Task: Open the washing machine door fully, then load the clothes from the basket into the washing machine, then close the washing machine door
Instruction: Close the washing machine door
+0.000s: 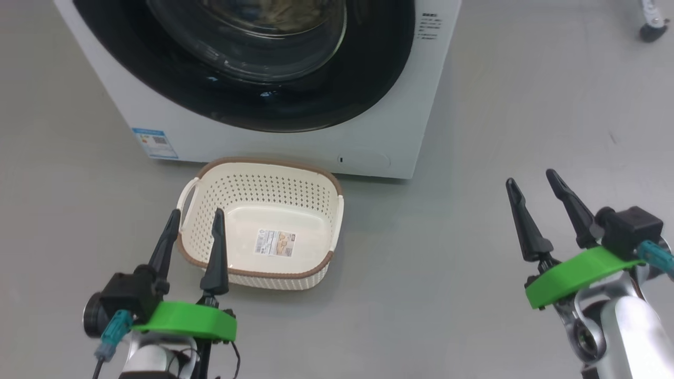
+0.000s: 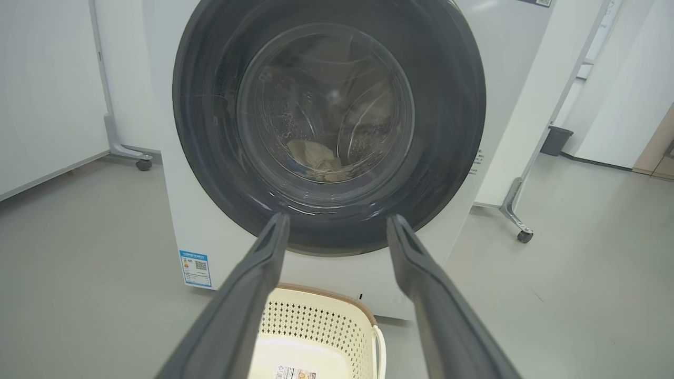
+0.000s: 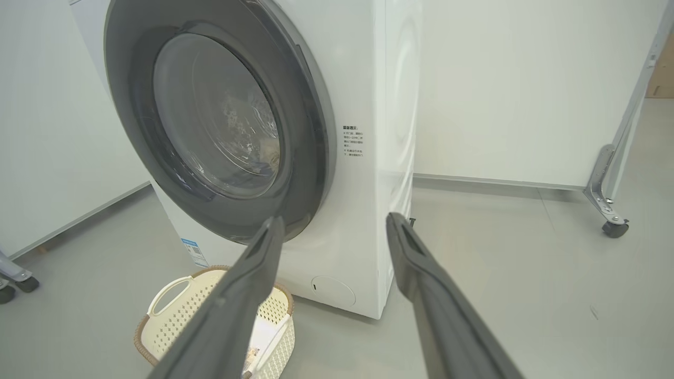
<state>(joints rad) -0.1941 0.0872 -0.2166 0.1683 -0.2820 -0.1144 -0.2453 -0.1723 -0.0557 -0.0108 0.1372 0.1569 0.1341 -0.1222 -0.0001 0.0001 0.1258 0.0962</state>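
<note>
Both end effectors sit low with nothing in them. The left end effector (image 1: 196, 211) has its fingers spread wide by the near left corner of the basket (image 1: 274, 189). The right end effector (image 1: 530, 177) is just as wide, well off to the side over bare floor. The basket's empty; it looks like light, stiff plastic, and the side handles are the obvious grab. Behind it the washing machine door (image 1: 368, 79) looks shut flush on the washing machine (image 1: 253, 142). That glossy rim is probably rigid and slippery, so I'd push flat or hook the edge. The clothes (image 2: 316, 158) lie in the drum behind the glass, soft and floppy
</note>
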